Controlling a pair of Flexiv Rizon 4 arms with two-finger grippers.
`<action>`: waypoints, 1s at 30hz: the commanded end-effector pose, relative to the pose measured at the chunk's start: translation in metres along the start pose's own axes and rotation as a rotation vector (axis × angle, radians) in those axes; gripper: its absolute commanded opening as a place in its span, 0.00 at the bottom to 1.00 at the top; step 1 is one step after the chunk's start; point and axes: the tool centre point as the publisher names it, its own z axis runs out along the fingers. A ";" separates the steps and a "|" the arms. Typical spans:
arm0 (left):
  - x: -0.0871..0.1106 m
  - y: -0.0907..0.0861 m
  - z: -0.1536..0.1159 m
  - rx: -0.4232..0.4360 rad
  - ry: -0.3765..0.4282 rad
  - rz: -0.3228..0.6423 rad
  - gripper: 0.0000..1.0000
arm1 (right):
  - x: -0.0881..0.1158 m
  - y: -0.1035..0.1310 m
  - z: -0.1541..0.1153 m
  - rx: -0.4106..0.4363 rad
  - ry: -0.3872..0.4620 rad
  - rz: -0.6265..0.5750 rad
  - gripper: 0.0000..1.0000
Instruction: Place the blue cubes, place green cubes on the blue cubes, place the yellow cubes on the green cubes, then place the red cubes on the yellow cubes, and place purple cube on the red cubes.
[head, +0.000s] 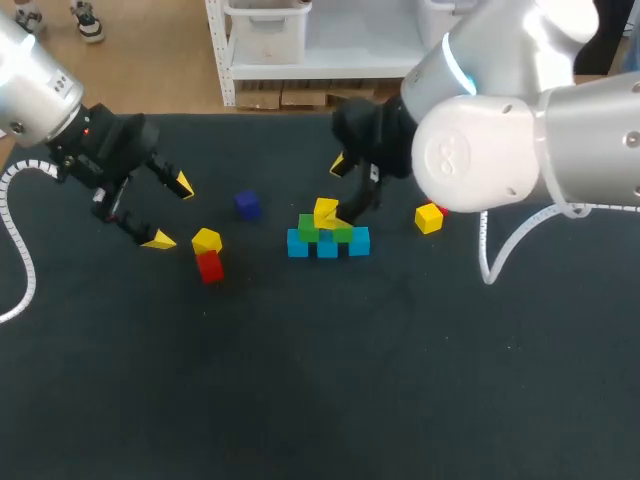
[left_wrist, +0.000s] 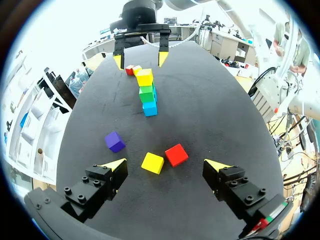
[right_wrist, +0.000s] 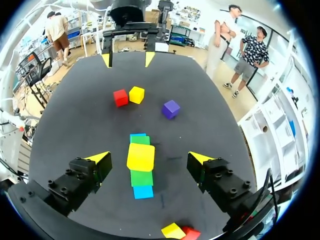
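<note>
The yellow cube (head: 325, 212) sits askew on 2 green cubes (head: 308, 228) over 3 blue cubes (head: 328, 246), mid-worktop (head: 400, 380). The right tool (right_wrist: 148, 159) straddles it, wide open and empty; the left tool (head: 171, 212) is likewise. A finger clipping the cube would likely topple it.

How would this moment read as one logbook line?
stack: yellow cube on green cubes on blue cubes | right fingers: open, flanking it | left fingers: open, near red cube | purple cube: loose
</note>
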 end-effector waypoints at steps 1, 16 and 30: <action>0.001 -0.001 0.000 -0.003 -0.004 0.004 1.00 | 0.012 0.005 -0.023 0.018 -0.023 -0.013 1.00; 0.001 -0.001 0.000 -0.003 -0.004 0.004 1.00 | 0.069 -0.017 -0.071 -0.111 -0.069 -0.274 1.00; 0.001 -0.001 0.000 -0.003 -0.004 0.004 1.00 | 0.124 -0.041 -0.064 -0.172 -0.067 -0.362 0.81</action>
